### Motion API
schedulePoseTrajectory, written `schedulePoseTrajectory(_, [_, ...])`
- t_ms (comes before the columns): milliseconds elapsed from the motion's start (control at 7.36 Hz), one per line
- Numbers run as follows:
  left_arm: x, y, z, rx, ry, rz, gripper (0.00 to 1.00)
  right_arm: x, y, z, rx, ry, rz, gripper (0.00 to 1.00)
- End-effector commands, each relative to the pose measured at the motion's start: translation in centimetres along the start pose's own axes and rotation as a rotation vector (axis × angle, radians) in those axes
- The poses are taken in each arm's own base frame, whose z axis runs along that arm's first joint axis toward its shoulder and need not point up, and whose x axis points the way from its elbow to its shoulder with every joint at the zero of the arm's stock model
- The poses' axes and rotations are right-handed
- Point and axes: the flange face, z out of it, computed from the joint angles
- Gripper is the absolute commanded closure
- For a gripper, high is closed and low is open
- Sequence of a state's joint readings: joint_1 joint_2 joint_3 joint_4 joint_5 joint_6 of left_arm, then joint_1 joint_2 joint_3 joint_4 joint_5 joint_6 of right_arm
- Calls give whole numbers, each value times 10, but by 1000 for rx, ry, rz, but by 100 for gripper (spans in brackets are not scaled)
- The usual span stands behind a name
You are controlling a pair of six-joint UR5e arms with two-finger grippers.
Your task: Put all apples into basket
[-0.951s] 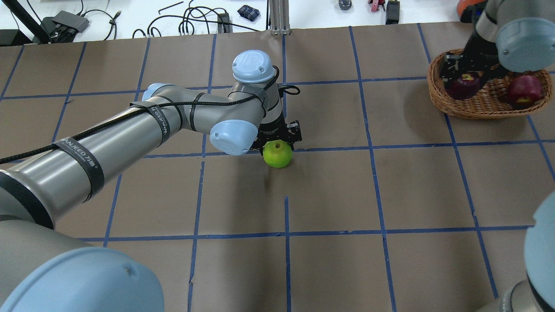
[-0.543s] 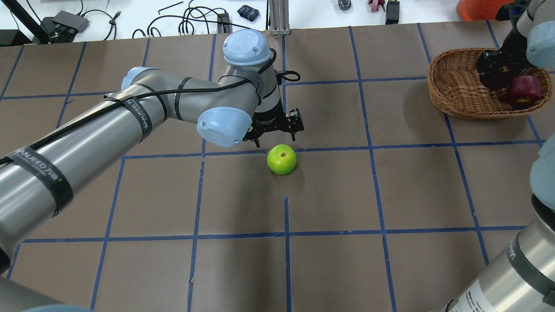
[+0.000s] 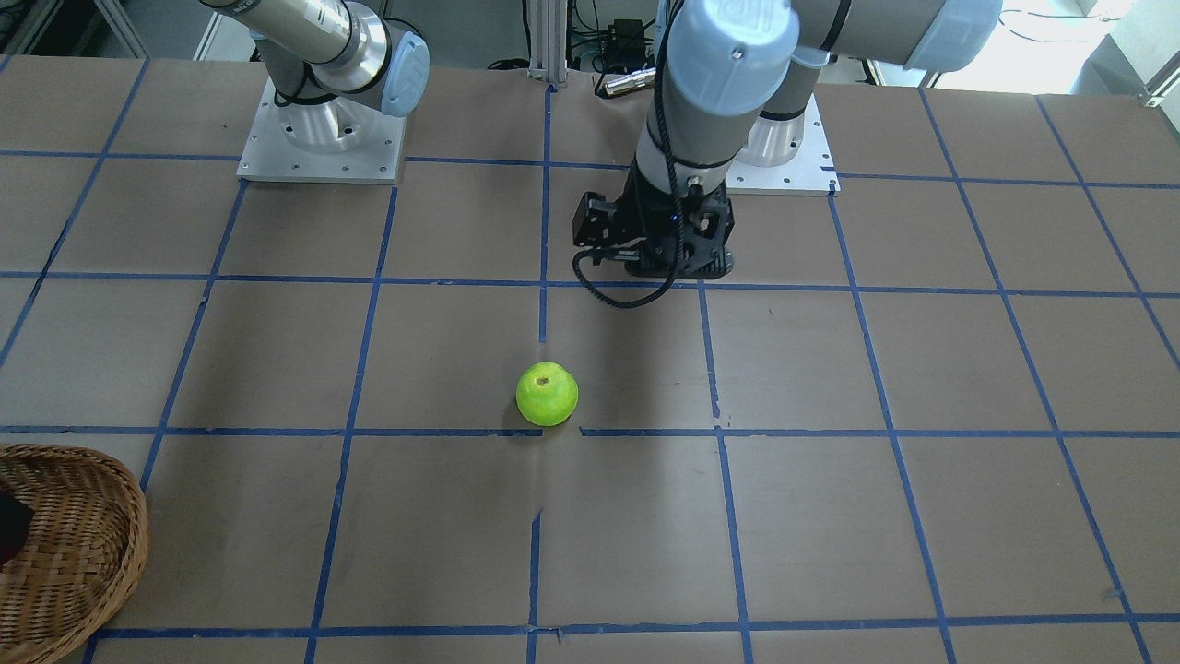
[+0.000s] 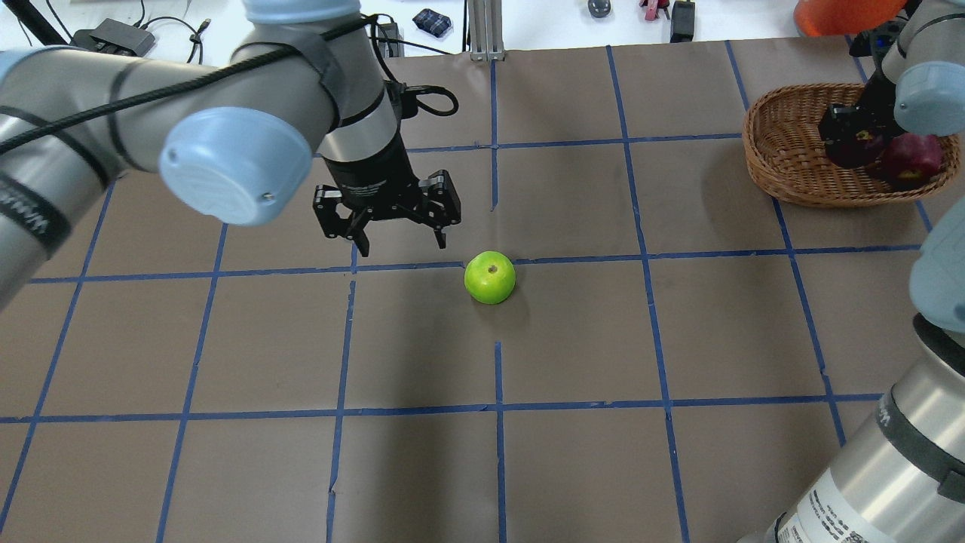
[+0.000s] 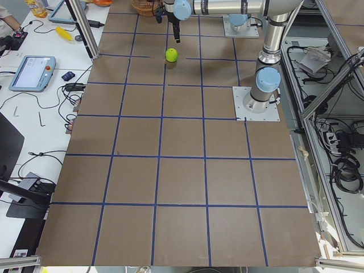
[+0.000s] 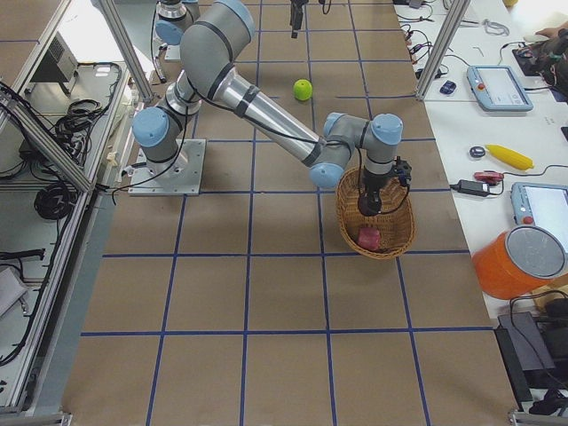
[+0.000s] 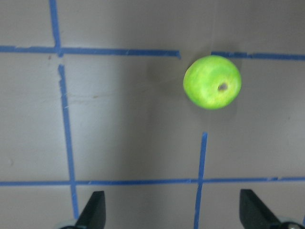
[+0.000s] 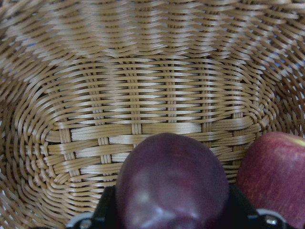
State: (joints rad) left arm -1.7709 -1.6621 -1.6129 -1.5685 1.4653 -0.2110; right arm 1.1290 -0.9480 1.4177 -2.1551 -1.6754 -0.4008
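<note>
The lime green apple [image 4: 490, 277] lies on the brown table; it also shows in the left wrist view [image 7: 212, 82] and the front view [image 3: 547, 394]. My left gripper [image 4: 399, 243] is open and empty, raised above the table to the apple's left. My right gripper [image 4: 850, 142] is shut on the dark purple apple [image 8: 171, 186] and holds it inside the wicker basket [image 4: 763, 154]. The red apple [image 4: 914, 158] lies in the basket right beside it and also shows in the right wrist view [image 8: 276, 171].
The basket stands at the table's far right, near its edge. Blue tape lines grid the brown paper cover. Cables and tools lie on the white bench beyond the far edge. An orange container [image 4: 837, 13] stands behind the basket.
My left gripper has let go of the green apple, risen and moved left; the apple shifted slightly. My right gripper has carried the purple apple to the right, beside the red one.
</note>
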Motion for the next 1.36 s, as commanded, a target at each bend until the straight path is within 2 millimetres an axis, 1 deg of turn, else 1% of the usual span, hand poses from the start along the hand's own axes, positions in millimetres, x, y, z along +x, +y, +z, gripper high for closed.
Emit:
schedulePoseTrajectory(0, [-76,12,-55,86,27,76,0,-1,1,8,-11,-3,4,25])
schedulePoseTrajectory(136, [-89,19,-66,114,25,93,0,-2,1,10,-14,-5,3,0])
schedulePoseTrajectory(272, [-91,25,-73,136,25,86,0,-1,2,8,-21,-4,-6,0])
schedulePoseTrajectory(408, [-96,28,-74,142,-34,79,0,-1,2,4,-21,-9,-5,0])
schedulePoseTrajectory(543, [-108,23,-78,187,-163,24,0,1,1,-4,-29,-13,-4,0])
schedulePoseTrajectory(679, [-108,23,-77,184,-158,9,0,-5,10,-42,-41,-28,-5,0])
schedulePoseTrajectory(815, [-103,23,-73,158,-107,13,0,-24,27,-83,-83,-69,13,0])
schedulePoseTrajectory(951, [-100,25,-73,136,-63,14,0,-82,32,-112,-106,-164,13,0])
schedulePoseTrajectory(1087, [-102,25,-74,145,-83,28,0,-150,42,-147,-94,-180,13,0])
schedulePoseTrajectory(1223, [-102,27,-75,146,-85,31,0,-231,51,-165,-88,-179,-24,0])
